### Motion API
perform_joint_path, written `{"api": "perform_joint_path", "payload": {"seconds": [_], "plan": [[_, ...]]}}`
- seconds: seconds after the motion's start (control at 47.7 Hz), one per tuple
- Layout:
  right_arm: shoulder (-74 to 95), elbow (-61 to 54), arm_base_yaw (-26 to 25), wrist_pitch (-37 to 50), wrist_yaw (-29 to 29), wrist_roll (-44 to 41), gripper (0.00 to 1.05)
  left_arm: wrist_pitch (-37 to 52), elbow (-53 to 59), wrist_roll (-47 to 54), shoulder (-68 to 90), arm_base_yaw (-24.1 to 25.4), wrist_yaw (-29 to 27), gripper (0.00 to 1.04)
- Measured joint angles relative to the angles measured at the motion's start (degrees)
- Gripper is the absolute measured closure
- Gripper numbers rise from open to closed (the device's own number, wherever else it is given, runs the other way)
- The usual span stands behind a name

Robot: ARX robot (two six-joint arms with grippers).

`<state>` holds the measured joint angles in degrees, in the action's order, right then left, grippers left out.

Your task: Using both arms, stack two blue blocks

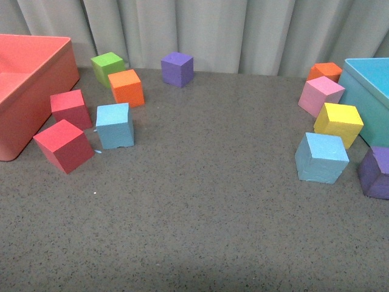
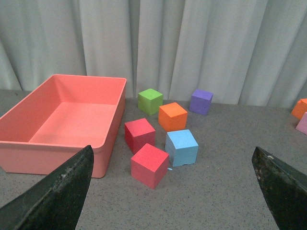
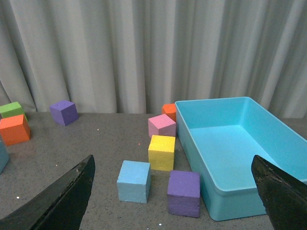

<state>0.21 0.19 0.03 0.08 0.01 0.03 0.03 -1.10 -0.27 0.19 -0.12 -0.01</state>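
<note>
Since nothing is being gripped yet, the left end effector [image 2: 171, 149] is hovering spread wide with one blue block [image 2: 181, 147] straight ahead, while the right end effector [image 3: 172, 156], equally spread, is facing the other blue block [image 3: 134, 181] ahead, each seemingly placed for its own pickup.

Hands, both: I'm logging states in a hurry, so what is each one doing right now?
Left hand: open, holding nothing.
Right hand: open, holding nothing.

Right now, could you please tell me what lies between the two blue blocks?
Nothing: in the front view, only bare table separates the left block from the right block.
</note>
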Motion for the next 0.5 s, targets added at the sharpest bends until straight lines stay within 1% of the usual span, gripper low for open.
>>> {"api": "perform_joint_path", "payload": {"seconds": [0.503], "plan": [[0.0, 0.0, 0.0, 0.0, -0.1, 0.0, 0.10, 0.0, 0.0, 0.0, 0.0, 0.0, 0.0, 0.07]]}}
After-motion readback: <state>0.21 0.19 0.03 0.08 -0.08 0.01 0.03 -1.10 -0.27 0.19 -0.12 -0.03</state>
